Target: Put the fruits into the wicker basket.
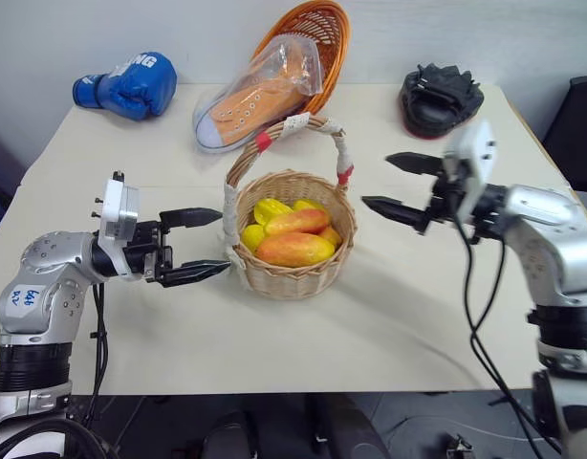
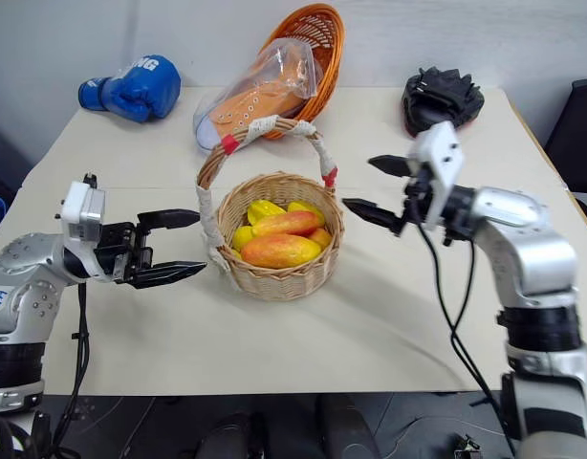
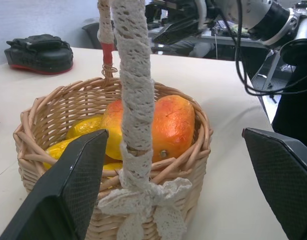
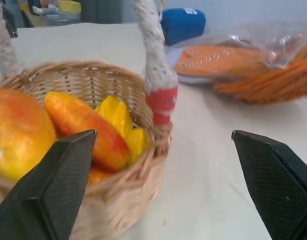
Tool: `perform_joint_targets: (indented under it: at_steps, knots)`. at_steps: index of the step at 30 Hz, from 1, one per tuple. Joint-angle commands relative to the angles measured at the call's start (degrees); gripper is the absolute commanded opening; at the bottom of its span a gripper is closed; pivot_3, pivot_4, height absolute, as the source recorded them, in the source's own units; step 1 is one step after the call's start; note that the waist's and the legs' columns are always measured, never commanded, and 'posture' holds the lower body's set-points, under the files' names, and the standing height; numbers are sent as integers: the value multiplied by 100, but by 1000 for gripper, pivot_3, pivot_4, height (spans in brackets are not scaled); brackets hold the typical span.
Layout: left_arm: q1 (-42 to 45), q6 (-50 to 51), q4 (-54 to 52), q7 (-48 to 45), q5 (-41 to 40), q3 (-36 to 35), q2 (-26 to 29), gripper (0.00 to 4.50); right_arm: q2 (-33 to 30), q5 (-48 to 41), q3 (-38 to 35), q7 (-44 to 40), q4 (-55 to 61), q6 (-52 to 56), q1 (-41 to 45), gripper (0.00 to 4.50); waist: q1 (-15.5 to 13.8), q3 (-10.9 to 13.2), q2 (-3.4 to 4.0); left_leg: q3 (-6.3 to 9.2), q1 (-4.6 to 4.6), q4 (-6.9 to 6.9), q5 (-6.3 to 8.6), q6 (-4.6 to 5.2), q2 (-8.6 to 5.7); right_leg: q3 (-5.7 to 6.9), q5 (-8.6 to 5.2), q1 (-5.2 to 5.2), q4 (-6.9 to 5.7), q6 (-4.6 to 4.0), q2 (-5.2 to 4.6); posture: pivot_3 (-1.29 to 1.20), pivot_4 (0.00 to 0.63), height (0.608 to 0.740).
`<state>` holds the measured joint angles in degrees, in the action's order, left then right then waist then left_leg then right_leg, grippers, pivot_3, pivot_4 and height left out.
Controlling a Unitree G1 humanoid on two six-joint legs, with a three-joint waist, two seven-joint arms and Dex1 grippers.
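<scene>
Wicker basket [image 1: 292, 253] near the tabletop's middle, holding the fruits [image 1: 293, 234] (mangoes uppermost); left claw [image 1: 196, 245] and right claw [image 1: 401, 185] flank it, jaws apart, empty. Task apparently unfinished.

My basket [image 1: 292, 273] is rough woven wicker, its handle [image 3: 136, 90] wrapped in white lace cloth; the mangoes [image 1: 295, 249] look smooth, the counter [image 1: 389, 316] matt, my tool's fingers [image 3: 68, 195] textured black.
</scene>
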<state>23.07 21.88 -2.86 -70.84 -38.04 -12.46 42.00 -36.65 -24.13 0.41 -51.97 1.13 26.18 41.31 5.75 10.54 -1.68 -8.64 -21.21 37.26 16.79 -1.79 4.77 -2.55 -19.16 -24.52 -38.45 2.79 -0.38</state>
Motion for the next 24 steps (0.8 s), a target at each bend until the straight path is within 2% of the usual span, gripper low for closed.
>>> perform_joint_targets:
  at_steps: [1,6,7,9,12,15,20,24]
  knots:
    - [42,-86,-91,49,-37,-55,-40,4500,473,334,229,240,-663,-303,546,4457,5,1,0,-1,-4,0,0,0,-1,0,0,-4,0,0,-2,0,150,740]
    - [106,-94,-52,54,-7,-23,-61,4500,809,369,535,-546,-1296,-653,909,4457,-29,1,1,-2,-8,1,1,1,-1,2,0,-6,2,0,-4,0,150,740]
    - [123,-98,-42,58,0,-16,-66,4500,856,253,493,-683,-1370,-593,944,4286,-43,1,1,-1,-9,1,1,2,-1,3,-1,-6,4,1,-4,0,150,740]
    - [136,-103,-48,68,5,-7,-75,4500,836,171,492,-1013,-1474,-530,987,3874,-69,1,1,-2,-10,3,3,5,-1,3,-1,-6,5,1,-6,0,150,740]
    - [102,-96,-103,88,-13,-19,-79,4500,721,147,476,-1294,-1417,-436,931,2788,-83,1,1,-2,-10,9,4,7,-2,3,-1,-4,1,1,-7,0,150,740]
    - [68,-95,-131,106,-21,-26,-81,4500,580,103,396,-1401,-1178,-365,738,1893,-80,1,1,-2,-9,10,4,7,-2,3,-1,-5,-4,1,-7,0,150,740]
    - [56,-75,-149,91,-29,9,-91,4500,208,-175,100,-1343,-201,34,76,217,-91,1,1,0,-9,6,4,6,-2,3,-1,-5,-1,1,-7,0,150,740]
    - [201,-80,-21,21,7,113,-104,4500,-141,-568,-383,-1067,928,522,-649,164,-103,1,1,1,-9,8,4,6,-2,4,-1,-4,-2,1,-8,0,150,740]
